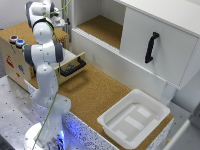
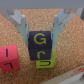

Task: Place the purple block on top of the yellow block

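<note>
In the wrist view a dark purple block (image 2: 40, 44) with yellow-green letters sits on top of a yellow block (image 2: 45, 63) on a cork surface. My gripper (image 2: 40, 39) straddles the purple block, with one finger against each side face, so it looks shut on it. In the exterior view the gripper (image 1: 63, 22) is over the cork top of the wooden cabinet (image 1: 20, 30) at the exterior view's left. The arm hides both blocks there.
A pink block (image 2: 7, 57) lies on the cork beside the stack. Three small round caps (image 1: 16, 40) sit on the cabinet top. An open drawer (image 1: 73, 65) juts out below. A white bin (image 1: 135, 117) and a white cupboard with a black handle (image 1: 151, 47) stand to the exterior view's right.
</note>
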Controlling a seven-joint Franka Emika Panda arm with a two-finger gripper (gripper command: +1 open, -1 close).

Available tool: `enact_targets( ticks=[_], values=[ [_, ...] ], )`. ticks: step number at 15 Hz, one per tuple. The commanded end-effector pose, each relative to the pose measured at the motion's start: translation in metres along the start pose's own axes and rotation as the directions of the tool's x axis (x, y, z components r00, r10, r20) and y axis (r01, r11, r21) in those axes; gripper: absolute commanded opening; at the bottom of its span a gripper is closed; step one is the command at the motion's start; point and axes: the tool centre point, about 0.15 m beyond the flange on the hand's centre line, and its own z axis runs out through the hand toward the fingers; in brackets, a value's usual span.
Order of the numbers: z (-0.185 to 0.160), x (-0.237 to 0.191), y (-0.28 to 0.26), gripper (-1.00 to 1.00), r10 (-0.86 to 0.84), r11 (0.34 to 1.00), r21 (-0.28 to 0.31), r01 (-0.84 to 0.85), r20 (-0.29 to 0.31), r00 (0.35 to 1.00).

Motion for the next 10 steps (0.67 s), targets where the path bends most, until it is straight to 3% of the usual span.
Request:
enact_targets(
  ticks=[1, 3, 4, 10],
  values=[
    [0.015, 0.041, 0.014, 1.0, -0.016, 0.999, -0.026, 0.02, 0.142, 0.99],
    [0.011, 0.043, 0.016, 1.0, 0.004, 0.998, -0.056, 0.003, 0.116, 0.993],
    [0.004, 0.042, 0.015, 1.0, -0.007, 0.999, -0.041, 0.011, 0.107, 0.994],
    [-0.087, 0.014, -0.005, 1.0, -0.045, 0.999, -0.024, 0.045, -0.007, 0.999]
  ],
)
